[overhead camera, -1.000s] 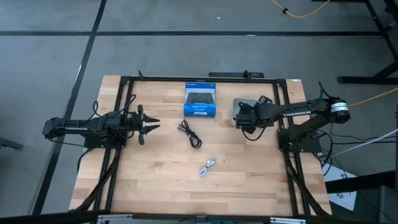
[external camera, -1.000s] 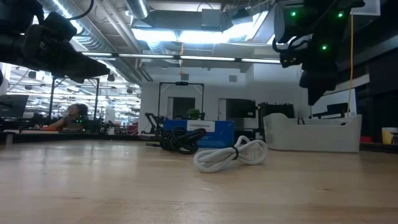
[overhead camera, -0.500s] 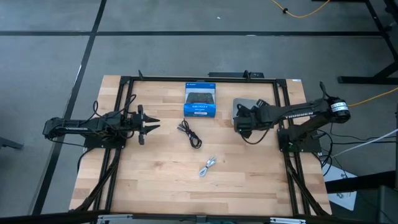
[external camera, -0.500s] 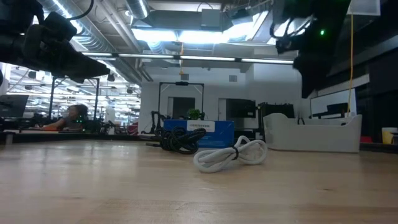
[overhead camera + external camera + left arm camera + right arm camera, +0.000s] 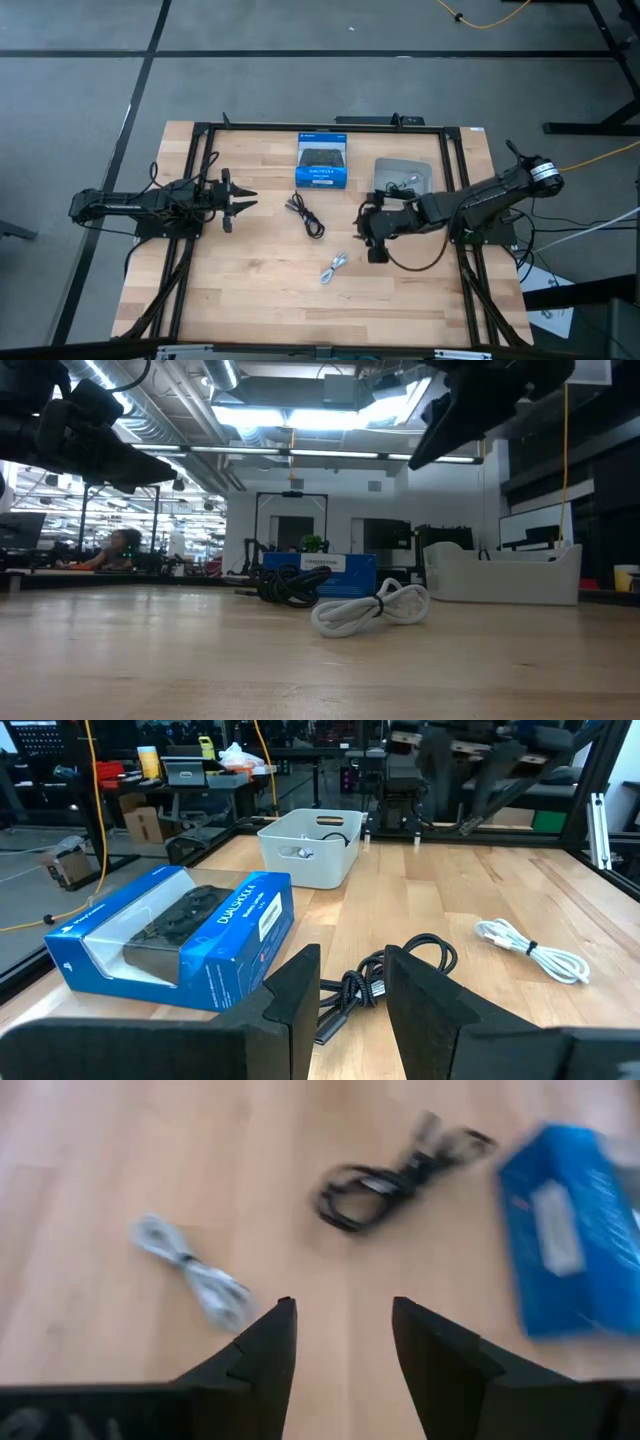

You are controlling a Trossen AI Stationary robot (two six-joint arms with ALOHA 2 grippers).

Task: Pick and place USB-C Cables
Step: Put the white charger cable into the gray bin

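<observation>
Two cables lay loose on the table (image 5: 250, 290): black cable (image 5: 306, 216) mid-table, just in front of the blue box (image 5: 322, 160); white cable (image 5: 334, 267) nearer the front edge, well apart from the black one. Another cable showed inside the grey bin (image 5: 403, 176) at the right, so judged partway through the task.

Right gripper (image 5: 371, 232) hung above the table between bin and cables, fingers parted with a clear gap in the wrist view, nothing held. From it, white cable (image 5: 192, 1275) lay to its left and toward the front edge; black cable (image 5: 398, 1180) farther left and toward the back. Nearer of the two from above: the white one, though not by much.

White cable's long axis ran diagonally, from front-left to back-right in the high view, a slim bundle pinched at its middle. Best taken across that waist, so a wrist turn probably needed to set the fingers square to the diagonal.

Left gripper (image 5: 232, 201) waited at the table's left side, fingers spread, empty, pointing toward the black cable (image 5: 385, 982), which lay just ahead of its fingertips in the wrist view. Nearer arm for the white cable (image 5: 531, 949): the right, by a clear margin.
</observation>
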